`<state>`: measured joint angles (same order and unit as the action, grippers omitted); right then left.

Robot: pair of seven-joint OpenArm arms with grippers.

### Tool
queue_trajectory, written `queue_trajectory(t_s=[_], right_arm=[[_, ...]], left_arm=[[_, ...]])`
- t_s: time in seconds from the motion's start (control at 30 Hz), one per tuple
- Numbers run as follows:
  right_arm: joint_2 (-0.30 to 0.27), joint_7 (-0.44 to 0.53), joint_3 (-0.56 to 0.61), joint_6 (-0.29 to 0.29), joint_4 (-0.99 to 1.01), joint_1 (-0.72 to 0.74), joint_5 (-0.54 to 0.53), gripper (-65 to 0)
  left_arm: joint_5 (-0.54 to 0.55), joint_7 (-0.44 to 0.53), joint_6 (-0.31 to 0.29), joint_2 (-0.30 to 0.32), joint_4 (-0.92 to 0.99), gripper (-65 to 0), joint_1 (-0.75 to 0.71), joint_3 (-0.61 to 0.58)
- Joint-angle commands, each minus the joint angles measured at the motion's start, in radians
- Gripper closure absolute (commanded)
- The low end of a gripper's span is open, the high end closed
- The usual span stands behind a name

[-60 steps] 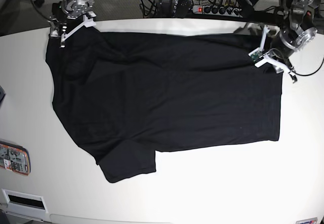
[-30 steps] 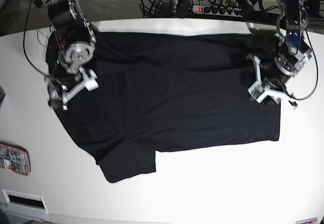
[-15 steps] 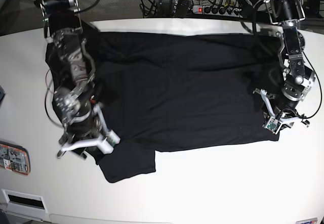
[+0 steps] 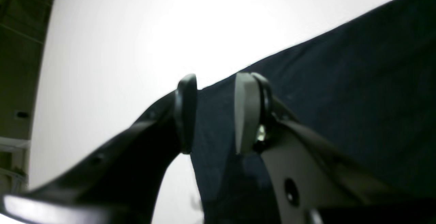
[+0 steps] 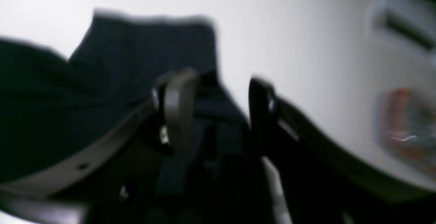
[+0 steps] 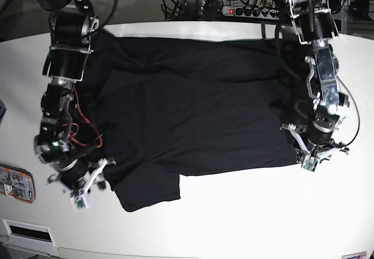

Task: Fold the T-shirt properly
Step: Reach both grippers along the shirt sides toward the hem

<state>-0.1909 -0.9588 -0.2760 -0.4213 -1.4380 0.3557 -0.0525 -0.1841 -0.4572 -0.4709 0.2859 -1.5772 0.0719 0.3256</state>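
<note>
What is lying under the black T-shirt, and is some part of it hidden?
The T-shirt lies flat on the white table, which shows bare all round it. Whatever the table holds beneath the cloth is covered and cannot be seen.

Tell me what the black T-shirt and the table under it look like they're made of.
T-shirt: looks like soft knit cloth, probably cotton, with a matte finish; it lies limp and flat with shallow wrinkles and gives no shine. Table: a smooth, hard white surface, perhaps laminate or painted board; it shows a bright glare patch in the left wrist view. The exact material can't be confirmed.
</note>
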Motion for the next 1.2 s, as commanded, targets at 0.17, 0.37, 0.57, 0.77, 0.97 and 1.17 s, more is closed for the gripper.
queue_trajectory(t_s=[0.17,0.37,0.57,0.77,0.97,1.17], right_arm=[[0.032,0.114,-0.006,0.003,0.325,0.156,-0.008,-25.1],[0.043,0.269,0.001,0.212,0.581,0.299,-0.007,-25.0],[0.104,0.43,0.013,0.514,0.704,0.322,-0.007,-25.0],[0.17,0.533,0.067,0.691,0.739,0.322,-0.007,-25.1],[0.21,0.558,0.068,0.744,0.741,0.322,-0.007,-25.1],[0.219,0.614,0.074,0.747,0.831,0.322,-0.007,-25.1]], left_arm=[[0.007,-0.053,0.013,0.014,0.005,-16.9,0.049,0.004],[0.008,-0.053,0.013,0.016,0.004,-16.9,0.049,0.004],[0.008,-0.053,0.013,0.016,0.004,-16.9,0.049,0.002],[0.008,-0.051,0.013,0.017,0.007,-16.9,0.068,0.002],[0.008,-0.051,0.011,0.017,0.007,-16.9,0.068,-0.009],[0.008,-0.051,0.011,0.075,0.008,-16.9,0.059,-0.046]])
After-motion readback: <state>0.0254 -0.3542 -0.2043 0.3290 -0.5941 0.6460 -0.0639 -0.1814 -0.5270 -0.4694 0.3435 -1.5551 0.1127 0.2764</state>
